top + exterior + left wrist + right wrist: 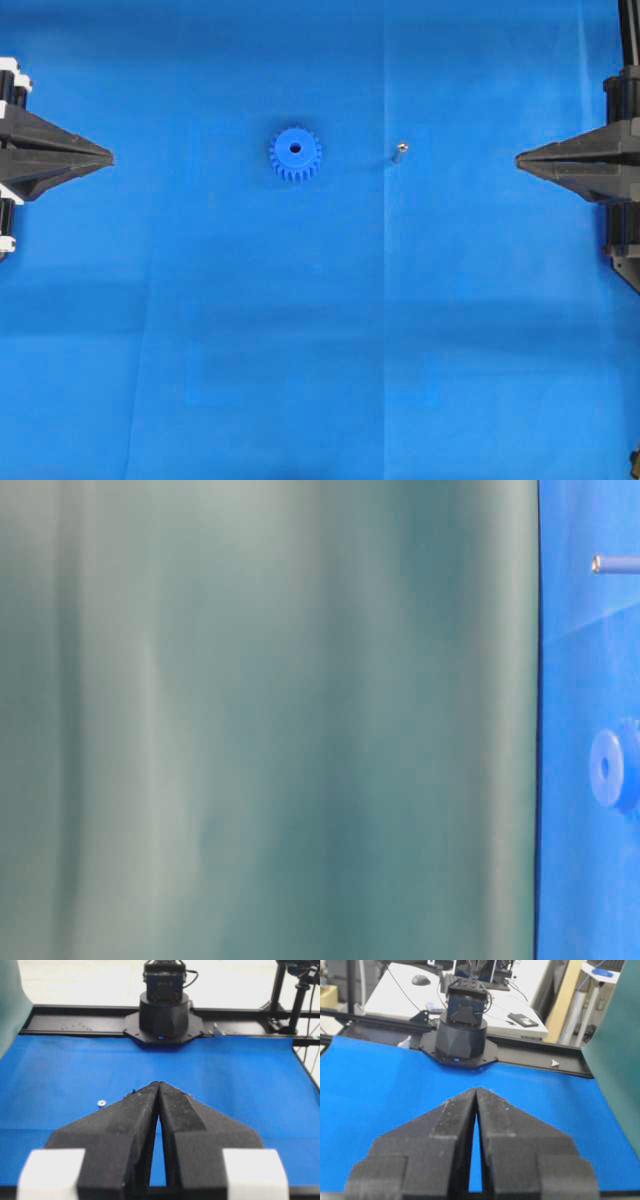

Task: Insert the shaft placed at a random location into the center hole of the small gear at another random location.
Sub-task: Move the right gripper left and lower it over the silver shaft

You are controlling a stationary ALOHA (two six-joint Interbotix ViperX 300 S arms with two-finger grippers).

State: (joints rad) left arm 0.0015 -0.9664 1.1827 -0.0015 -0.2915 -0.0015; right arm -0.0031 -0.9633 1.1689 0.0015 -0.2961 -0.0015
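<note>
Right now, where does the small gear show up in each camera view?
Overhead: small gear sits upper center, left of the shaft.
Table-level: at the right edge, turned sideways, below the shaft.
Left wrist: not visible.
Right wrist: not visible.
Shared landmark: blue cloth.

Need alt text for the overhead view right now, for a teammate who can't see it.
A small blue gear lies on a blue cloth, with a tiny metal pin apart to its right. The left gripper and right gripper, both shut and empty, point inward from the picture's side edges.
</note>
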